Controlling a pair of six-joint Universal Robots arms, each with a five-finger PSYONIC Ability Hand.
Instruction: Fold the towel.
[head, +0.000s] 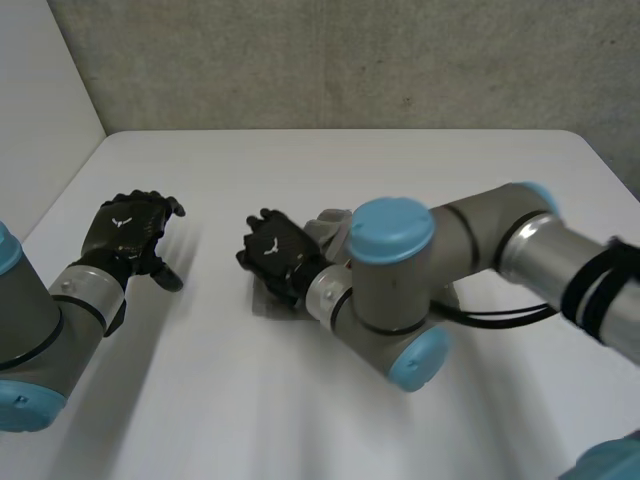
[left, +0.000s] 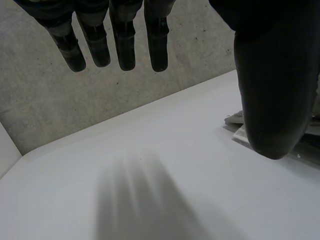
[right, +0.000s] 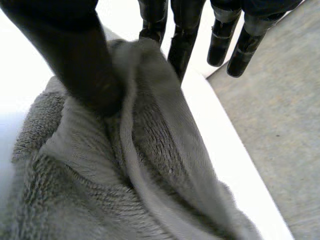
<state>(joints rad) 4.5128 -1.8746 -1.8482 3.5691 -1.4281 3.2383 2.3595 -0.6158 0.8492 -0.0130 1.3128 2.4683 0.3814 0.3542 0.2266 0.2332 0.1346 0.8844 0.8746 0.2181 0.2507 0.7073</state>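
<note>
The grey towel (head: 328, 226) lies bunched in the middle of the white table (head: 400, 160), mostly hidden under my right hand (head: 276, 254) and its forearm. In the right wrist view a raised fold of the towel (right: 150, 145) stands between the thumb (right: 75, 60) and the straightened fingers (right: 182, 40); the thumb rests on the cloth and the fingers are spread apart from it. My left hand (head: 130, 230) hovers over bare table to the left, away from the towel, its fingers (left: 125, 40) straight and holding nothing. Beyond its thumb, a corner of the towel (left: 239, 134) shows.
My right arm's elbow (head: 400, 290) reaches across the table's middle from the right. A grey wall (head: 350, 60) runs behind the table's far edge, and a white panel (head: 40, 120) stands at the left. Bare table surface lies around the left hand and in front.
</note>
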